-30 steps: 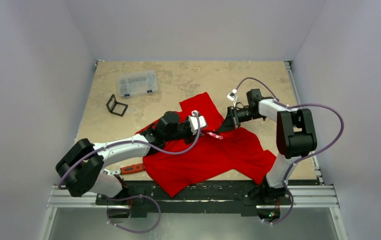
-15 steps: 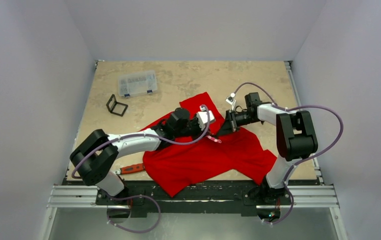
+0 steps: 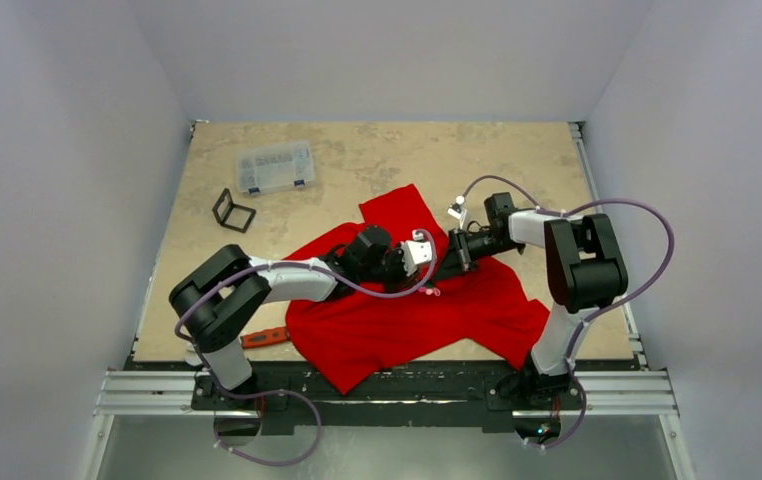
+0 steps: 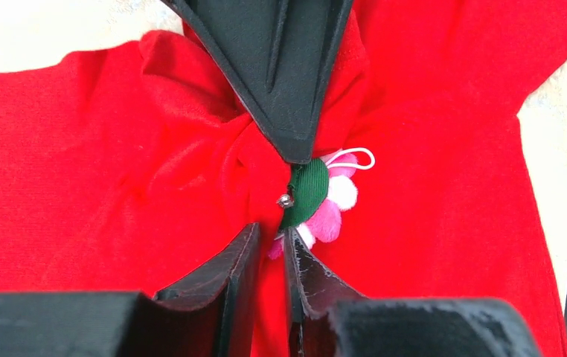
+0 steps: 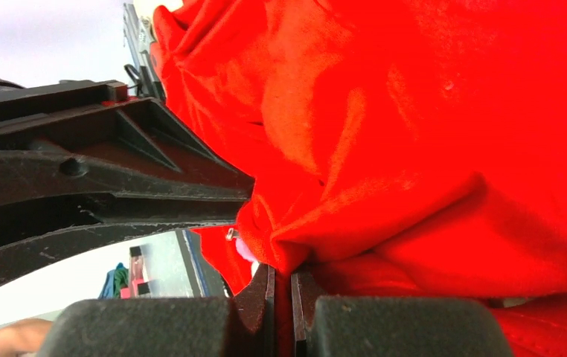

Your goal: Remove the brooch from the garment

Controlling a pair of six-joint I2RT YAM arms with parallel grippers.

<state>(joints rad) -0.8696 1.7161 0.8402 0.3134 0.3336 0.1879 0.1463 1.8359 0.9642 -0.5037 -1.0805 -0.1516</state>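
Matt soft cloth garment [image 4: 117,149]; fuzzy brooch [image 4: 330,216], green felt back.

Left gripper [image 3: 427,272], right gripper [image 3: 445,266] meet on garment [image 3: 407,320]; brooch [image 3: 433,291] seemingly beside.

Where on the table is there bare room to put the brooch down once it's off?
Widest bare patch: the far strip of table between the clear box and the right edge, beyond the shirt. A smaller one lies at left between the black stand and the wrench. Crowded: the middle, where the left gripper and right gripper meet at the brooch.
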